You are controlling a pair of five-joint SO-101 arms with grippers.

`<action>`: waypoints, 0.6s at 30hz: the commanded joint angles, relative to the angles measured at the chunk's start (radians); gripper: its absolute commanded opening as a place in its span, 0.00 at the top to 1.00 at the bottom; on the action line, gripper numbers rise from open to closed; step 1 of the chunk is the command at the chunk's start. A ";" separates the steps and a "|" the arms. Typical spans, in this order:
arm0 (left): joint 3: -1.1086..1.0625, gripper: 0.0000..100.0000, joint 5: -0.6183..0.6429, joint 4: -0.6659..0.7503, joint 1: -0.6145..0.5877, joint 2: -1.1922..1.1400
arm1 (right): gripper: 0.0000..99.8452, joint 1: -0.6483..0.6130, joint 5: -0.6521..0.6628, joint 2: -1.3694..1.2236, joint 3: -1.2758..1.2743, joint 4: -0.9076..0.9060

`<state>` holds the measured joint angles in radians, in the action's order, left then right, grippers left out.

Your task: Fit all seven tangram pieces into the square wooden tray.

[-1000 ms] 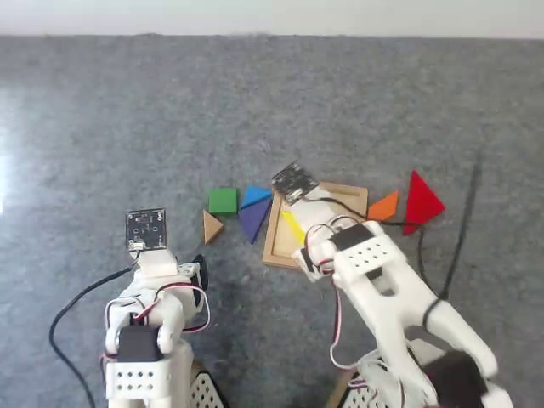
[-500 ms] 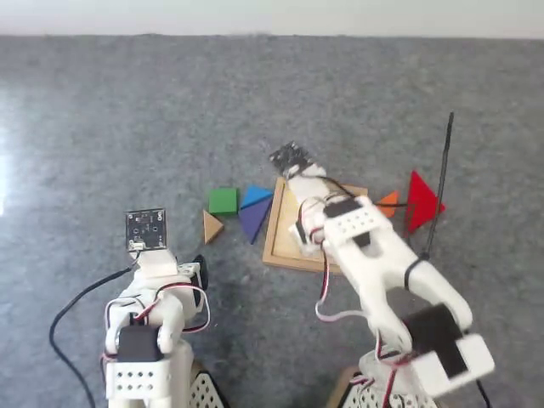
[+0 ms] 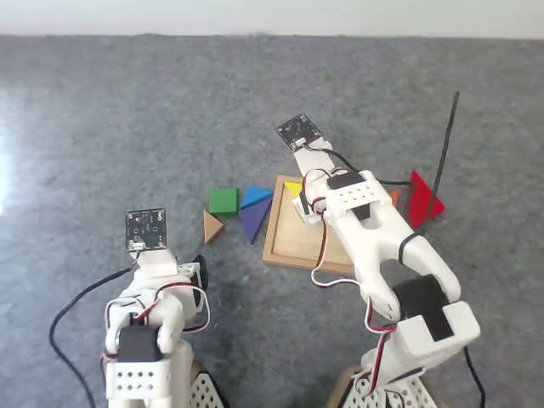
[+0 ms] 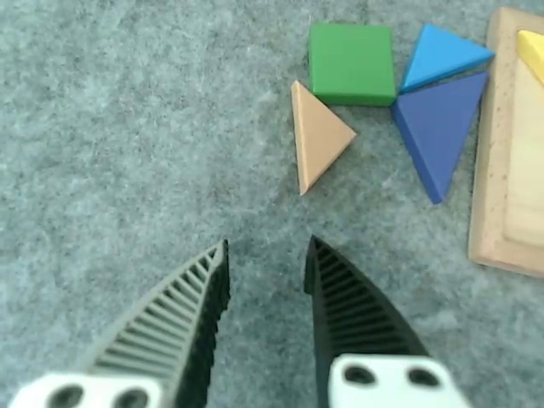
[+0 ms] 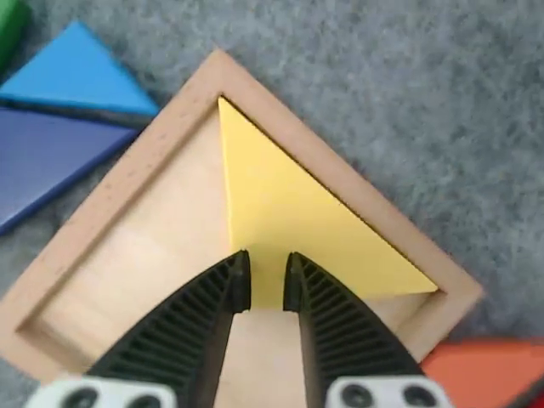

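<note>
The square wooden tray [image 3: 285, 252] [image 5: 102, 204] lies mid-table. A yellow triangle [image 5: 289, 229] [image 3: 293, 187] lies flat in its far left corner. My right gripper [image 5: 266, 279] [image 3: 304, 204] is down at that triangle's near edge, its fingers almost shut with a thin slit between them. Left of the tray lie a green square [image 3: 223, 201] [image 4: 351, 64], a light blue triangle [image 3: 256, 197] [image 4: 442, 55], a dark blue triangle [image 3: 253, 221] [image 4: 438, 123] and a tan triangle [image 3: 212, 226] [image 4: 319, 136]. My left gripper [image 4: 265, 255] hangs open over bare mat, short of the tan triangle.
A red triangle [image 3: 422, 201] and an orange piece [image 5: 484, 374], largely hidden behind the right arm, lie on the mat right of the tray. A black cable [image 3: 446, 144] rises beside the red triangle. Grey mat stretches far and left.
My right arm has stretched away across the tray, and the yellow triangle has gone with it from the tray's near left part into the far left corner. The left arm has stayed put.
</note>
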<state>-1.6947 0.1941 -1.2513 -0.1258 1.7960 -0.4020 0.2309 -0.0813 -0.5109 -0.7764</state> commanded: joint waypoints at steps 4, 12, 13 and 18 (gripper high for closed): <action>0.012 0.86 0.011 -0.005 -0.005 0.014 | 0.90 0.085 -0.023 0.367 -0.023 -0.189; 0.012 0.86 0.011 -0.005 -0.005 0.014 | 0.90 0.403 -0.028 0.375 0.112 -0.387; 0.012 0.86 0.011 -0.005 -0.005 0.014 | 0.90 0.426 -0.028 0.348 0.124 -0.389; 0.012 0.86 0.011 -0.005 -0.005 0.014 | 0.86 0.441 -0.049 0.145 0.218 -0.392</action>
<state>-1.6947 0.1941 -1.2513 -0.1258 1.7960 0.0230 0.1972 0.1442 -0.3882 -1.1584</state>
